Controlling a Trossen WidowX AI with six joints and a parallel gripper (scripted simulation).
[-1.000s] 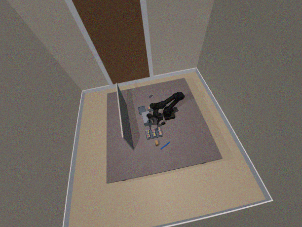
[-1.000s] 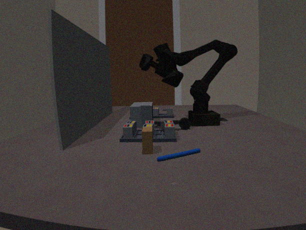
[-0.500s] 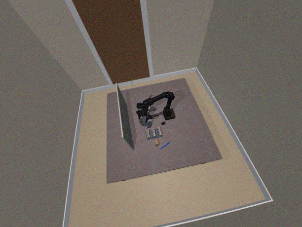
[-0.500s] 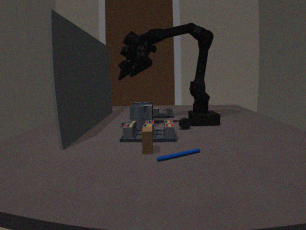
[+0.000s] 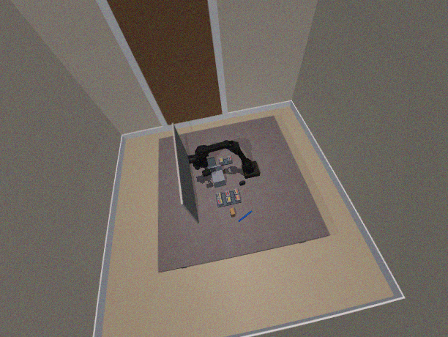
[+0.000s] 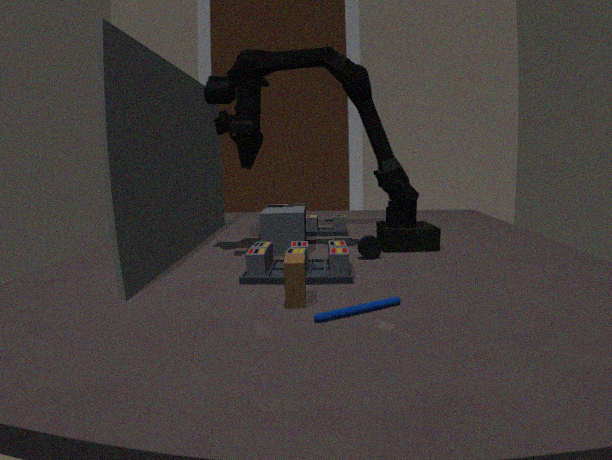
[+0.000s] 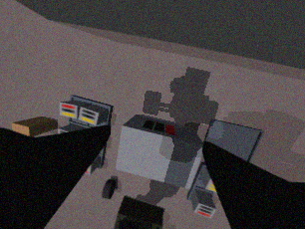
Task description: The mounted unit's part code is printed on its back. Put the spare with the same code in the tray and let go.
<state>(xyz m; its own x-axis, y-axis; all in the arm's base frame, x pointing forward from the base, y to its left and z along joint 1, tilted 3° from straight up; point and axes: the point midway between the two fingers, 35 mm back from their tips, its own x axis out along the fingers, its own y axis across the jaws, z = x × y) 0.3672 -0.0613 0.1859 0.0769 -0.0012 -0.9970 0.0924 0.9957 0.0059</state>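
The mounted unit point(image 5: 218, 176) point(image 6: 282, 225) point(image 7: 142, 154) is a big grey box. On its panel-facing side the wrist view shows two dark patches and a red one, partly shaded. My gripper point(image 6: 247, 166) point(image 7: 156, 137) is open and empty, high above the unit. The tray point(image 5: 211, 161) point(image 7: 236, 140) is flat and blue-grey, beside the unit, with nothing visible in it. A front rack point(image 5: 224, 204) point(image 6: 265, 281) holds several grey spares with coloured stripes. A smaller rack point(image 6: 325, 233) behind holds spares such as this one point(image 5: 229, 159) point(image 6: 339, 221) point(image 7: 204, 209).
A tall dark panel point(image 5: 184, 176) point(image 6: 160, 165) point(image 7: 199, 25) stands left of the unit. A wooden block point(image 5: 233, 212) point(image 6: 295, 285) point(image 7: 32, 125) and a blue rod point(image 5: 245, 216) point(image 6: 357, 310) are in front. A short black cylinder point(image 5: 242, 182) point(image 6: 369, 247) point(image 7: 110, 187) is near the arm's base.
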